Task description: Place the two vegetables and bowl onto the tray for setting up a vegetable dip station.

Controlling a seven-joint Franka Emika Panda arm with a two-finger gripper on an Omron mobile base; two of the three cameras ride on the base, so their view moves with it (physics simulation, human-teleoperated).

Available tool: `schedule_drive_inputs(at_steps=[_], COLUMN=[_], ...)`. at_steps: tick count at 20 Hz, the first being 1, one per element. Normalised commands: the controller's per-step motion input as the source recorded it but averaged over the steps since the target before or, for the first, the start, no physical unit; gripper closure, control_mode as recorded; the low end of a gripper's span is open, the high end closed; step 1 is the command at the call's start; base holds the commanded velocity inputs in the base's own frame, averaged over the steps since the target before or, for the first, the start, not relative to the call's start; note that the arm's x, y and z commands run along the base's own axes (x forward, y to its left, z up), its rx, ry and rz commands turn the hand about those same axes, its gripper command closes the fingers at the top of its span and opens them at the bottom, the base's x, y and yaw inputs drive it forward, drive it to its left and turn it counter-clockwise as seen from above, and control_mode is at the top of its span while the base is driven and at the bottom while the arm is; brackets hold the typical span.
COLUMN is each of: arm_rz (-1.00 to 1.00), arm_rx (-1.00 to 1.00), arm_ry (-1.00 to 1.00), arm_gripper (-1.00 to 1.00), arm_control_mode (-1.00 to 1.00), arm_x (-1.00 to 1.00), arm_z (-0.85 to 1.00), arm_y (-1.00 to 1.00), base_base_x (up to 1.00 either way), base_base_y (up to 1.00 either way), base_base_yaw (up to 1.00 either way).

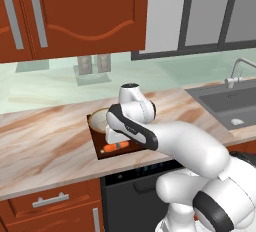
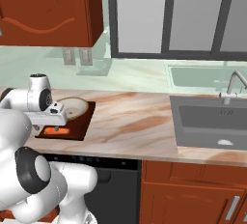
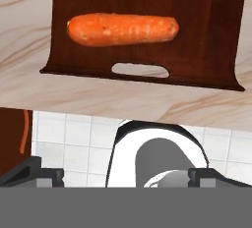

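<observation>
An orange carrot [image 3: 123, 29] lies across the dark brown wooden tray [image 3: 206, 35], just beyond its slot handle [image 3: 140, 70]. From the base views the carrot [image 1: 114, 147] [image 2: 57, 131] rests on the tray's [image 1: 97, 138] [image 2: 79, 126] near end, at the counter's front edge. The tan bowl [image 1: 100, 118] [image 2: 75, 106] sits on the tray's far end, partly hidden by my arm. My gripper [image 1: 114, 141] [image 2: 48, 124] [image 3: 125, 175] hovers short of the carrot and points down. It is open, its fingertips [image 3: 39, 173] spread wide with nothing between them.
A steel sink [image 1: 230, 103] [image 2: 212, 121] with a faucet [image 2: 234, 85] is set into the counter to the right. Marble counter [image 2: 130, 117] stretches between tray and sink. Red wall cabinets [image 1: 75, 11] hang overhead, and a dark dishwasher front [image 1: 130, 196] stands below the counter edge.
</observation>
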Motion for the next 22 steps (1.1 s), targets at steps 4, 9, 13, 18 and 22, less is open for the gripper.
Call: schedule_drive_inputs(at_steps=[4,9,13,18,22], arm_rz=[0.0,0.0,0.0,0.0,0.0], arm_rx=[0.0,0.0,0.0,0.0,0.0], arm_ry=[0.0,0.0,0.0,0.0,0.0], arm_gripper=[-1.0,-1.0,-1.0,-1.0,-1.0], arm_control_mode=[1.0,1.0,1.0,1.0,1.0], arm_x=[0.0,0.0,0.0,0.0,0.0], arm_z=[0.0,0.0,0.0,0.0,0.0], arm_y=[0.0,0.0,0.0,0.0,0.0], base_base_x=[-0.26,-0.21,-0.3,-0.24,-0.06], base_base_y=[-0.03,-0.26,-0.47,-0.49,-0.55], base_base_yaw=[-0.01,-0.08,-0.06,-0.09,-0.01])
